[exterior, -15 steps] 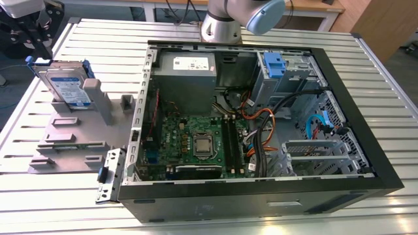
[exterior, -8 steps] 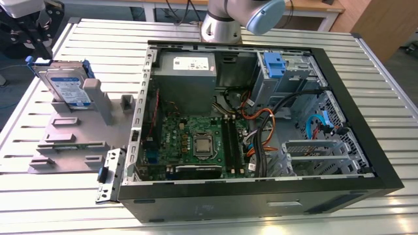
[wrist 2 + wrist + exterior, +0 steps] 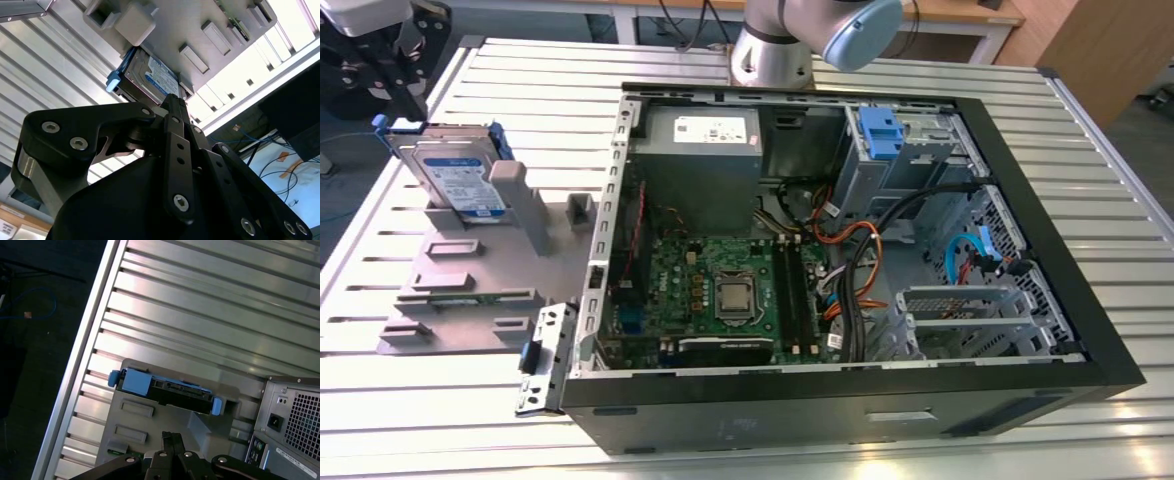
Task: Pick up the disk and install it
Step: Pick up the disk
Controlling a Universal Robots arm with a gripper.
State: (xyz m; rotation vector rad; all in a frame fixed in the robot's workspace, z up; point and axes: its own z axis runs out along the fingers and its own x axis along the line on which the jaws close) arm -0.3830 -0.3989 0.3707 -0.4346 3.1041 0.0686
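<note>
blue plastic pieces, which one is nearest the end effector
The blue carrier framing the disk, standing in the grey fixture outside the computer case, close to the end effector. The blue bracket sits inside the case.

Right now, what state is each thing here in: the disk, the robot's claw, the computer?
disk: standing on edge in the grey holder, not gripped, not yet installed.
gripper: shut, holding nothing, hovering close to the disk.
computer case: lying on its side, open, insides exposed.
</note>
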